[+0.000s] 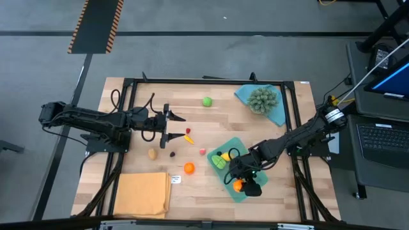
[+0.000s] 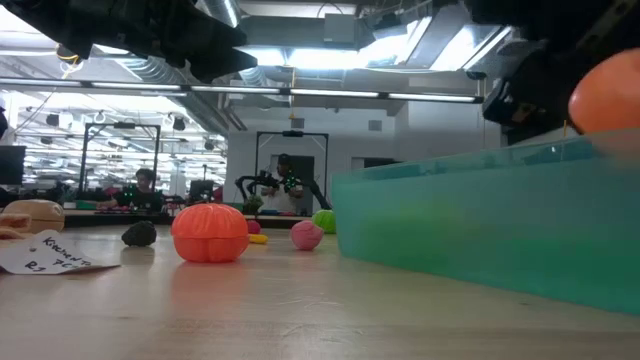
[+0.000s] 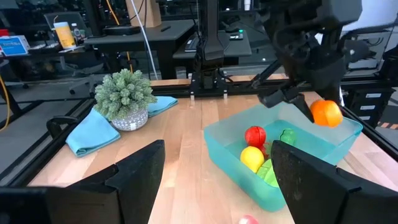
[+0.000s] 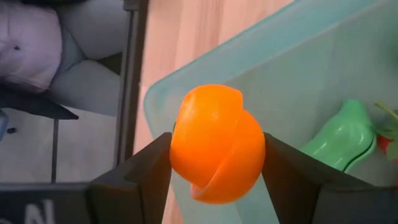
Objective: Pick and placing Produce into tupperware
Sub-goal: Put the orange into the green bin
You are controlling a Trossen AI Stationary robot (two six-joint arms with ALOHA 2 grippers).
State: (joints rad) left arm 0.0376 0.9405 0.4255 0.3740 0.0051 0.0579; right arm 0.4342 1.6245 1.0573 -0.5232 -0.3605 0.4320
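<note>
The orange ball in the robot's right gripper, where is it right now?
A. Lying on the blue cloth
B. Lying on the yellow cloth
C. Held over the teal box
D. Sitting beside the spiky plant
C: the right gripper is shut on the orange ball, holding it above a corner of the teal box.
</note>
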